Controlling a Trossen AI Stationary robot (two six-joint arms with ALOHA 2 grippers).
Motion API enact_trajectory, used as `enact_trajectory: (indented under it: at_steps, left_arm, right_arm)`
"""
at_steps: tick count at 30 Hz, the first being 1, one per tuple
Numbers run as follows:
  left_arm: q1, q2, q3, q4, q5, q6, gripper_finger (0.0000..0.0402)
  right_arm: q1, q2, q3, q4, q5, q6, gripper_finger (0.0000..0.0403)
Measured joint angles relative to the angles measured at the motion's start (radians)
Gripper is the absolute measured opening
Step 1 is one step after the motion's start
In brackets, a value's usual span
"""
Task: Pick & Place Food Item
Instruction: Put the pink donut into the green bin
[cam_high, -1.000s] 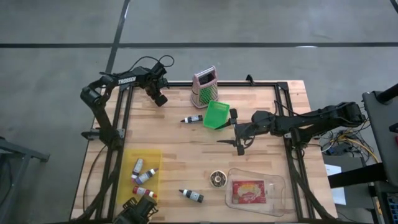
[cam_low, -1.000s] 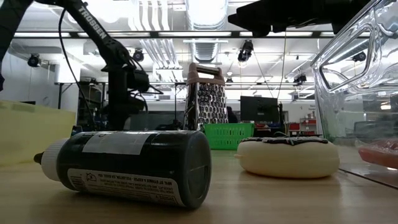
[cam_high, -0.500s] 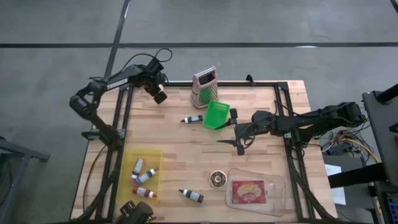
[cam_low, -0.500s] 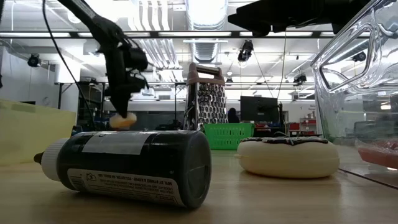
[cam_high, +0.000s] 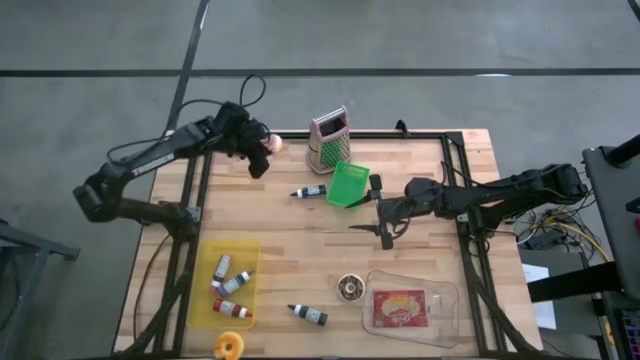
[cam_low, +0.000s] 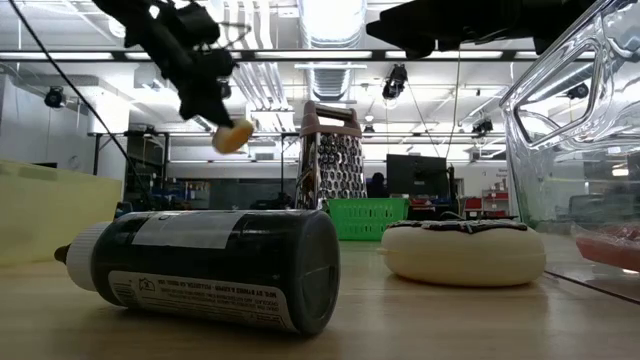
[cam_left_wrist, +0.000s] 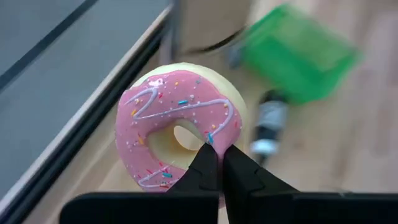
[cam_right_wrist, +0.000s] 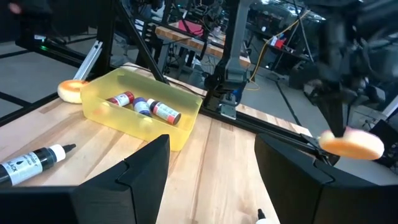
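My left gripper (cam_high: 262, 152) is over the table's far left corner, shut on a pink-frosted donut (cam_left_wrist: 179, 123) with sprinkles. The donut shows raised in the low view (cam_low: 234, 136) and far off in the right wrist view (cam_right_wrist: 351, 144). My right gripper (cam_high: 385, 226) hangs open and empty over the middle of the table, next to a green basket (cam_high: 348, 185). A white donut with dark icing (cam_high: 349, 288) lies flat on the table. A yellow donut (cam_high: 231, 345) lies at the near edge. My left gripper holds the donut's ring at the part nearest the gripper (cam_left_wrist: 208, 138). The two fingers (cam_left_wrist: 235, 168) stand close together with their tips at the edge of the hole, and they hide the contact itself. The donut is lifted clear of the table, its frosted face toward the wrist camera.
A metal grater (cam_high: 328, 140) stands at the far edge by the basket. A yellow bin (cam_high: 228, 282) with small bottles sits near left. A clear container (cam_high: 408, 308) with a red packet sits near right. Black bottles lie by the basket (cam_high: 308, 191) and near the front (cam_high: 308, 315).
My left gripper has risen from the table with the pink donut and gone a little toward the table's right edge. The donut is now lifted well clear, and the arm's elbow has swung out to the left. My right arm has kept still.
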Motion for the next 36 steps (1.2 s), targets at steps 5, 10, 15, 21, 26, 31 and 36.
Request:
enact_trajectory:
  at_steps: [5, 10, 15, 21, 26, 31, 36]
  left_arm:
    - [-0.06, -0.1, -0.094, 0.15, 0.177, -0.022, 0.0]
    - [-0.093, -0.171, -0.21, 0.365, 0.44, -0.034, 0.0]
    - [-0.098, -0.201, -0.344, 0.659, 0.652, -0.109, 0.0]
    - [-0.115, -0.18, -0.46, 0.955, 0.743, -0.2, 0.0]
    - [-0.152, -0.168, -0.493, 1.049, 0.769, -0.184, 0.0]
    - [-0.203, -0.167, -0.496, 1.066, 0.813, -0.107, 0.0]
    - [-0.251, -0.161, -0.493, 1.066, 0.828, -0.063, 0.0]
  right_arm:
    - [0.0, 0.001, 0.0, 0.011, -0.016, -0.001, 0.0231]
    - [-0.02, 0.001, 0.0, 0.038, -0.097, -0.01, 0.0231]
    - [-0.079, 0.003, 0.0, 0.065, -0.178, 0.0, 0.0231]
    - [-0.173, 0.062, 0.001, 0.185, -0.262, 0.052, 0.023]
    - [-0.252, 0.18, 0.029, 0.289, -0.367, 0.123, 0.0231]
    - [-0.305, 0.315, 0.114, 0.34, -0.478, 0.185, 0.0231]
    - [-0.315, 0.421, 0.224, 0.342, -0.586, 0.232, 0.0231]
